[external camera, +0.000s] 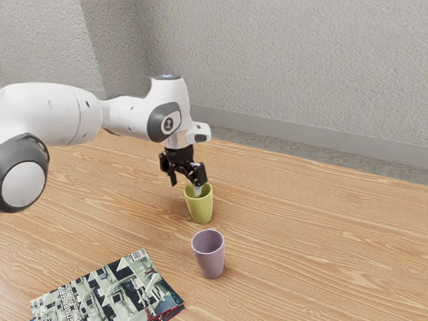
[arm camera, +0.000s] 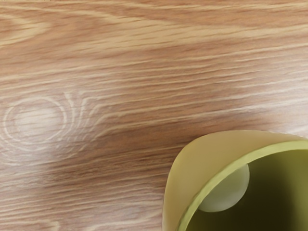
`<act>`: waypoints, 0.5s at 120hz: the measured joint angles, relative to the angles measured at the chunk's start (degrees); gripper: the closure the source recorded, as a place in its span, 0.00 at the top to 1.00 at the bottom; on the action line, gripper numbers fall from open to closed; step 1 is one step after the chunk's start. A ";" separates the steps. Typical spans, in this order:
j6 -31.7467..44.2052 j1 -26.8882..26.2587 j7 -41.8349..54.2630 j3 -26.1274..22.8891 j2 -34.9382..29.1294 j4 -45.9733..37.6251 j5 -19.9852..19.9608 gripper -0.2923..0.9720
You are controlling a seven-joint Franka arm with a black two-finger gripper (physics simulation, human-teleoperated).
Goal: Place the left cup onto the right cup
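On the wooden table, near the purple cup (external camera: 208,253) and a magazine (external camera: 110,291), the claw (external camera: 186,180) straddles the green cup's (external camera: 199,206) rim, jaws apart.

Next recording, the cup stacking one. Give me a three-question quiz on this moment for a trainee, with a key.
1. Multiple choice: the claw is at the rim of a cup of which colour? A. red B. yellow-green C. blue
2. True or false: the purple cup and the yellow-green cup both stand upright on the table, apart from each other.
3. Fill in: the flat printed thing at the exterior view's left of the purple cup is a ____.

Key: 1 B; 2 true; 3 magazine.
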 joint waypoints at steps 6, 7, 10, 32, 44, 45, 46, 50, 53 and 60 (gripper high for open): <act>0.65 -0.15 -0.06 0.00 0.51 0.01 -0.06 0.75; 0.78 -0.16 -0.07 0.00 0.58 0.01 -0.06 0.74; 1.20 -0.19 -0.09 0.00 0.78 0.02 -0.08 0.71; 3.42 -0.44 -0.23 0.00 1.62 -0.01 -0.15 0.37; 4.02 -0.57 -0.29 0.00 1.68 -0.05 -0.17 0.27; 4.05 -0.57 -0.29 0.00 1.68 -0.05 -0.17 0.26; 4.09 -0.57 -0.30 0.00 1.67 -0.06 -0.17 0.26; 4.22 -0.58 -0.32 0.00 1.68 -0.06 -0.18 0.24; 4.31 -0.58 -0.34 0.00 1.65 -0.06 -0.18 0.23; 4.47 -0.59 -0.38 0.00 1.63 -0.07 -0.16 0.20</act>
